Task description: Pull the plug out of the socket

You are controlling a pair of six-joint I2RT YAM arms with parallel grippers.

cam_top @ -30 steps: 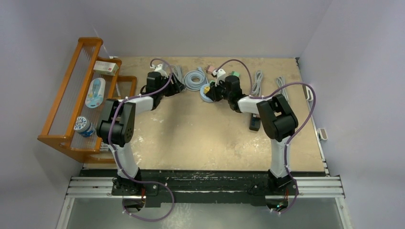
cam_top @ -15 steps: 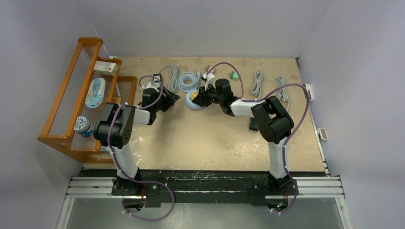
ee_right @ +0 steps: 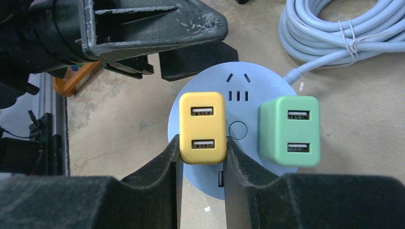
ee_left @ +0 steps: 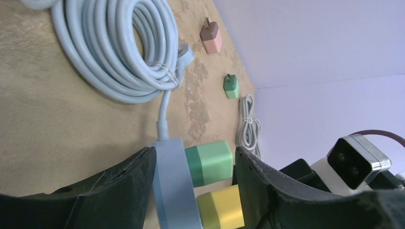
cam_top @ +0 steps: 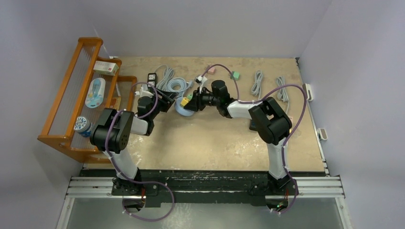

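Tan table (cam_top: 215,138), back-middle: round blue socket (ee_right: 237,130) with yellow plug (ee_right: 202,128) and green plug (ee_right: 289,131) side by side in its face. Right end effector (ee_right: 202,143) is clamped on the yellow plug's two sides. The plug sticks out straight toward that wrist, so the pull likely runs back along it. Left end effector (ee_left: 193,152) is apart, straddling the socket rim.
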